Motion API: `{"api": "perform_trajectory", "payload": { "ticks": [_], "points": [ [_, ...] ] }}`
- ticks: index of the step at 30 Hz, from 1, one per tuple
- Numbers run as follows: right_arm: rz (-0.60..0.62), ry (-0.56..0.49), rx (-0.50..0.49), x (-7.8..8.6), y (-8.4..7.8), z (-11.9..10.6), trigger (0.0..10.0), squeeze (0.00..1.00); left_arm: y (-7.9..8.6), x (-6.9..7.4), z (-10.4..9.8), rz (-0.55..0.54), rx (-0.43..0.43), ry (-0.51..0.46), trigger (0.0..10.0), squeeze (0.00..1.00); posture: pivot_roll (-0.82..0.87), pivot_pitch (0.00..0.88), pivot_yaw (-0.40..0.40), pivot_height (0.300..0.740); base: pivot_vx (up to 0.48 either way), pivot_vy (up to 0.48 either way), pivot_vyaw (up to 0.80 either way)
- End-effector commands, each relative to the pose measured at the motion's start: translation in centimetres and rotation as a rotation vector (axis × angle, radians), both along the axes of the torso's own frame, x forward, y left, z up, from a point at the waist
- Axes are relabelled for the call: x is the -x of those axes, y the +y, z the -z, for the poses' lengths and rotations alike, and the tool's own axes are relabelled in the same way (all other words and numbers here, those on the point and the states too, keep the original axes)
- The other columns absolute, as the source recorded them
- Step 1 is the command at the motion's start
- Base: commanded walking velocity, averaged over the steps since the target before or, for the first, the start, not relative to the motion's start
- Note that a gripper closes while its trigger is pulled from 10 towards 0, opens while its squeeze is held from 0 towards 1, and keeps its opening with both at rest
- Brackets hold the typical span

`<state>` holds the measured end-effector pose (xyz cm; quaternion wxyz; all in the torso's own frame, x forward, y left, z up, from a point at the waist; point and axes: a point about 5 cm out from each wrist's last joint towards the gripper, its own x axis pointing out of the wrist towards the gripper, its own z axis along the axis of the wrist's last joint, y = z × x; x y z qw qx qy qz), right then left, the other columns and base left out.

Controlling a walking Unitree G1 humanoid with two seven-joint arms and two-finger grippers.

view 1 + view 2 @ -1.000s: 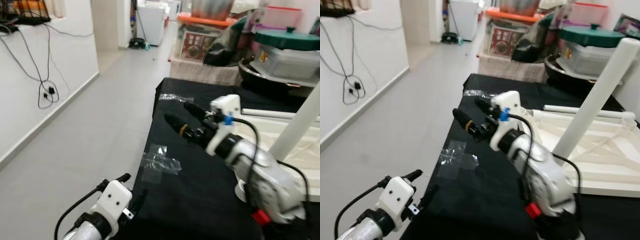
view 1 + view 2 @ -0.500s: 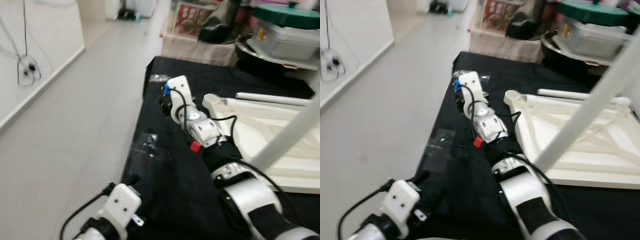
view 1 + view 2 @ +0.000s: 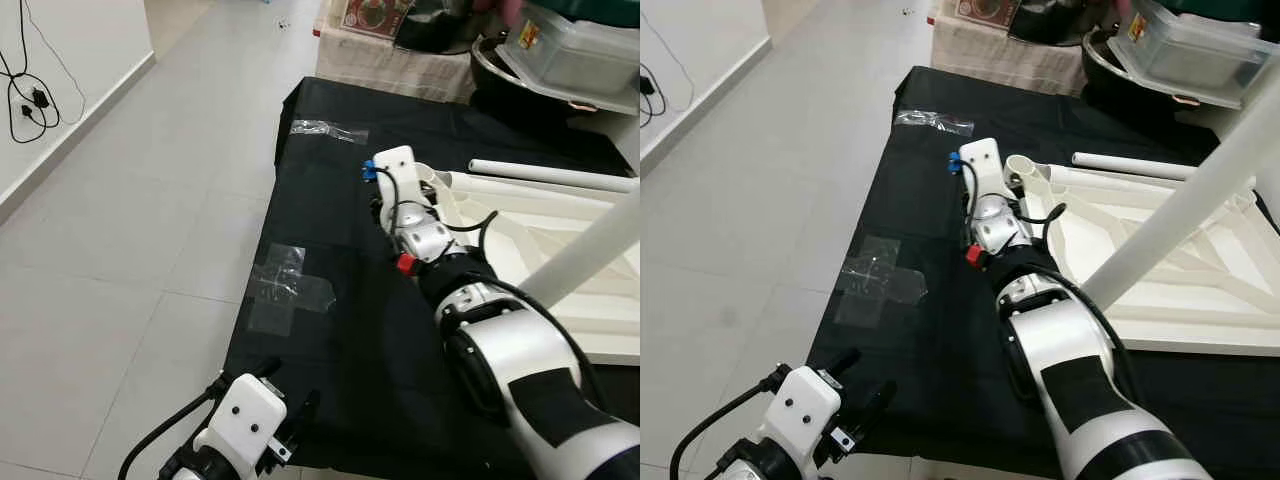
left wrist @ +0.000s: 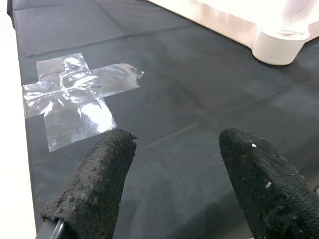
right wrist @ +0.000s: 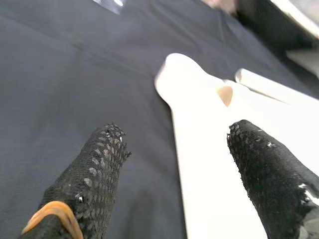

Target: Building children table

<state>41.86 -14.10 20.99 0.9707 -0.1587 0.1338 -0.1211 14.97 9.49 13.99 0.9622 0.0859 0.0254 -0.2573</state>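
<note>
A white children's table (image 3: 1160, 270) lies upside down on a black cloth (image 3: 340, 240) spread over a raised worktop, its ribbed underside facing up and its long axis running away to the robot's right. One white leg (image 3: 1180, 215) is already seated in it and rises on a slant toward the upper right. A second, loose leg (image 3: 550, 172) lies flat along the table's far edge, its long axis crosswise, one end pointing toward the near corner socket (image 5: 182, 69). The right gripper (image 5: 174, 164) reaches forward over the cloth just at that rounded corner; its jaws are spread apart and hold nothing, the corner socket lying ahead of them and between their lines, with one fingertip (image 5: 97, 164) over bare cloth and the other over the white frame. The left gripper (image 4: 174, 184) hangs low at the near edge of the cloth, jaws likewise parted and empty. Ahead of its jaws, toward one side, a cross of clear tape (image 4: 79, 97) is stuck flat on the cloth; farther ahead on the other side sits a round white corner of the table. Another strip of tape (image 3: 328, 130) lies near the far edge of the cloth.
</note>
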Motion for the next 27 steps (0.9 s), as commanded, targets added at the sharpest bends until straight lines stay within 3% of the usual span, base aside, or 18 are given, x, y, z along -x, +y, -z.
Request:
{"api": "perform_trajectory", "payload": {
  "ticks": [1,9,15,27],
  "points": [
    [0.046,0.016,-0.039,0.0,-0.8,0.2,10.0,0.0,-0.3,0.3,-0.1,0.006,0.005,0.013,10.0,0.0,0.08,0.166,-0.179,0.74,0.0,0.0,0.0],
    [0.09,0.084,-0.084,0.4,-1.8,1.5,10.0,0.0,-0.3,0.5,-0.3,0.0,0.0,0.017,10.0,0.0,0.08,0.184,-0.178,0.74,0.0,0.0,0.0],
    [0.148,0.073,-0.062,0.6,-2.7,1.8,10.0,0.0,-0.3,0.6,-0.5,-0.002,-0.006,0.016,10.0,0.0,0.08,0.198,-0.176,0.74,0.0,0.0,0.0],
    [0.154,0.148,-0.082,0.9,-2.7,2.8,10.0,0.0,-0.2,0.6,-0.5,-0.007,-0.013,0.021,10.0,0.0,0.08,0.206,-0.175,0.74,0.0,0.0,0.0]
  ]
}}
